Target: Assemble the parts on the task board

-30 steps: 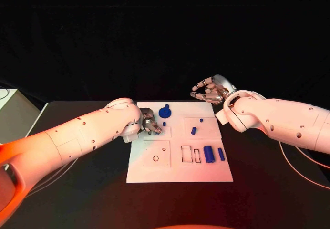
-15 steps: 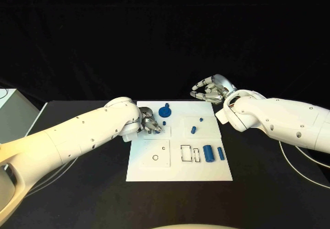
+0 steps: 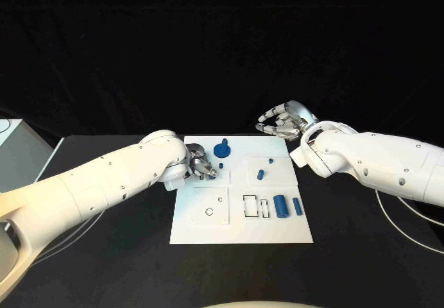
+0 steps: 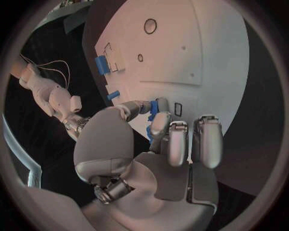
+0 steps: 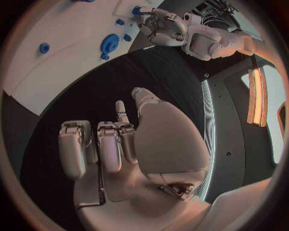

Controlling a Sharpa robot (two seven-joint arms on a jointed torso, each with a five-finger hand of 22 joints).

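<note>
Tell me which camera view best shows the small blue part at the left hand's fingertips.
The left wrist view: the small blue part sits right at the left hand's fingertips, close up. In the head view the hand covers most of it. In the right wrist view it is a tiny blue spot by the distant hand.

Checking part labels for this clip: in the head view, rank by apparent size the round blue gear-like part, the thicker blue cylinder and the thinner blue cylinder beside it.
1. round blue gear-like part
2. thicker blue cylinder
3. thinner blue cylinder
The first two look close; the gear sits farther from the camera, so that order is unsure.
</note>
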